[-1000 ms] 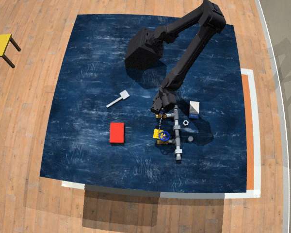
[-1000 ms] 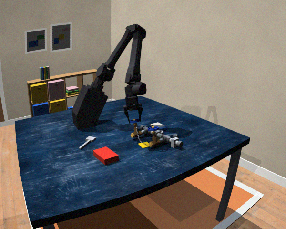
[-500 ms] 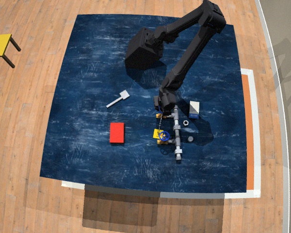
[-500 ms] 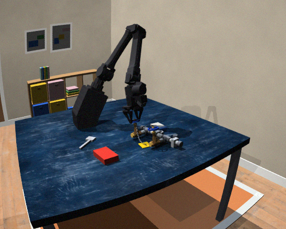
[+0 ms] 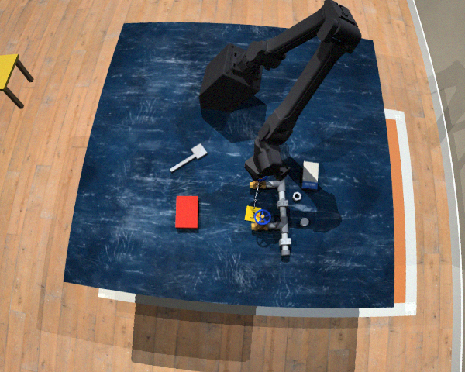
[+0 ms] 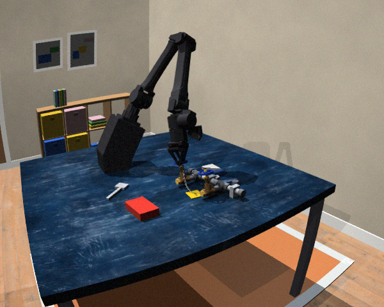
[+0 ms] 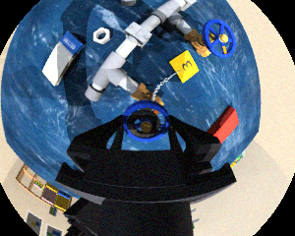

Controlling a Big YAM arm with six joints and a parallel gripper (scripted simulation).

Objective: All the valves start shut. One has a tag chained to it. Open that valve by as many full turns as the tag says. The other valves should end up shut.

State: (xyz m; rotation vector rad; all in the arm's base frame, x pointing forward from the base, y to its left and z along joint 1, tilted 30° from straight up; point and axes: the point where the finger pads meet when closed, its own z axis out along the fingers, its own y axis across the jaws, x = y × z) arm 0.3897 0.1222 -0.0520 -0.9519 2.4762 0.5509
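A grey pipe [image 5: 282, 211] lies on the blue table with two brass valves, each with a blue handwheel. My gripper [image 5: 263, 177] points straight down over the far valve and is shut on its handwheel [image 7: 146, 122], which shows between the fingers in the wrist view. A thin chain [image 5: 256, 196] runs from this valve's brass body [image 5: 258, 184] to a yellow tag [image 5: 250, 213], marked 3 in the wrist view [image 7: 185, 66]. The near valve's handwheel [image 5: 256, 215] stands free beside the tag. In the exterior view the gripper [image 6: 179, 160] sits on top of the far valve stem.
A white and blue block [image 5: 310, 174], a hex nut [image 5: 296, 193] and a dark round cap [image 5: 304, 222] lie right of the pipe. A red block [image 5: 187, 211] and a white T-shaped tool [image 5: 188, 157] lie to the left. The arm's base [image 5: 229, 80] stands at the back.
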